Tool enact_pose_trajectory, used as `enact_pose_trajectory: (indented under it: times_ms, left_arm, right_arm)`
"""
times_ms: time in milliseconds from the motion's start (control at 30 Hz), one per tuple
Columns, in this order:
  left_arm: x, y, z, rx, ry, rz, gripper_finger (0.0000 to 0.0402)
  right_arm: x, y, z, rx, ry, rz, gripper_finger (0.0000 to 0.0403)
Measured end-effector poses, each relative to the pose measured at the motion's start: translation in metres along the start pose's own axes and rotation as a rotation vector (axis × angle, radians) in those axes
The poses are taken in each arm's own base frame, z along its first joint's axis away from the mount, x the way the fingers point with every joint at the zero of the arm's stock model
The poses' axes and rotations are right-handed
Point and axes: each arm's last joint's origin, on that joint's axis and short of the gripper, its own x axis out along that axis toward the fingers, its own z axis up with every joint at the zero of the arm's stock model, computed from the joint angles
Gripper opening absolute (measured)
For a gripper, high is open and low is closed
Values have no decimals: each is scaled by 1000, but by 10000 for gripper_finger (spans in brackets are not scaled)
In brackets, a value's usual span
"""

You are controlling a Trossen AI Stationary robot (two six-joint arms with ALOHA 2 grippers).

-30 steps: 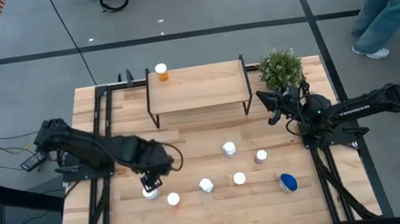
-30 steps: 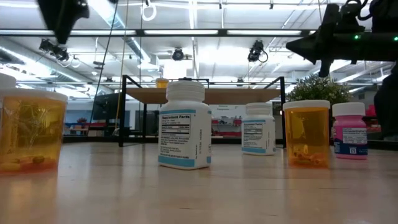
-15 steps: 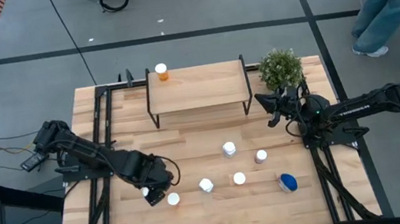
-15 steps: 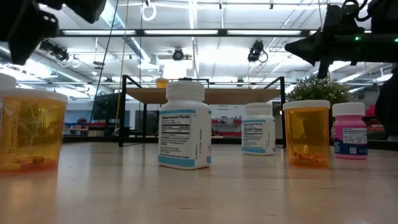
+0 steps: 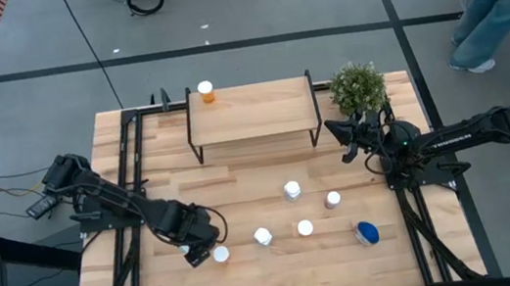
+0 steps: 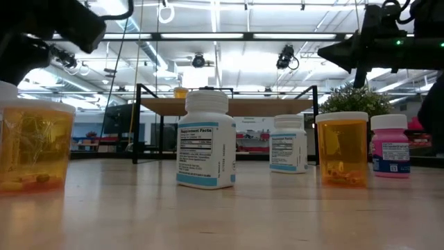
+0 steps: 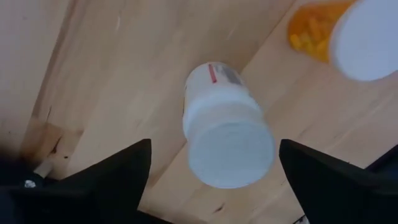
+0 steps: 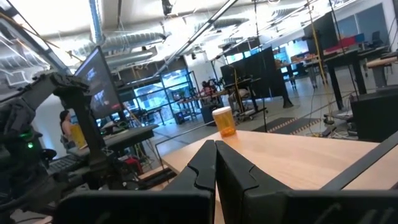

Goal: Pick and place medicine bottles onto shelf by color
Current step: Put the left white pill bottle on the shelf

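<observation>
Standing upright on the table's near-left part, the white bottle (image 7: 227,129) is framed between the spread fingers of the left gripper (image 5: 196,252), with an orange bottle (image 7: 314,30) just beside it. It is judged light, rigid and smooth-walled, so it is best pinched across the body under the cap. The right gripper (image 5: 343,139) is held shut near the plant (image 5: 357,86), just beside the shelf (image 5: 251,114).

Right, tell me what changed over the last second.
The left gripper moved down over the white bottle at the table's left front, and now hovers open over it without gripping. The right gripper stayed shut near the plant. All bottles and the shelf kept their places.
</observation>
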Motion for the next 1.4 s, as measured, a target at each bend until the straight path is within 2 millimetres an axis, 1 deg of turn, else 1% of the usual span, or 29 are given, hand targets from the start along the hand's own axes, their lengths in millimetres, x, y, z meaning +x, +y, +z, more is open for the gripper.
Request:
enact_pose_trajectory:
  times_ms: [133, 267, 433, 567, 667, 900, 1000, 1067, 1200, 1333, 1400]
  left_arm:
    - [3, 0, 1, 10, -4, -11, 357]
    - [5, -5, 3, 25, -24, -42, 357]
    - [9, -6, 2, 50, -10, -18, 345]
    - [13, -7, 2, 60, 0, -8, 320]
    - [14, -8, 3, 59, 1, -5, 292]
    - [13, -7, 4, 58, -20, 11, 201]
    - [11, -3, 9, 53, -13, 22, 201]
    - [5, 0, 13, 29, 8, 37, 201]
    - [-17, 1, 25, 47, 1, 22, 201]
    - [-54, 4, 47, 65, -54, -36, 201]
    - [-76, 9, 60, 82, -124, -44, 201]
  right_arm:
    - [0, 0, 0, 0, 0, 1, 10]
    - [0, 0, 0, 0, 0, 2, 10]
    - [0, 1, 0, 0, 6, 28, 10]
    - [0, 1, 0, 0, 11, 42, 10]
    - [0, 1, -1, -2, 16, 43, 10]
    - [0, 1, -1, 0, 21, 51, 10]
    - [0, 1, -2, 0, 25, 51, 10]
    - [0, 2, -2, 6, 26, 65, 10]
    - [0, 3, -2, 8, 36, 107, 10]
    - [0, 4, -2, 30, 42, 127, 10]
    - [0, 4, -2, 34, 42, 126, 10]
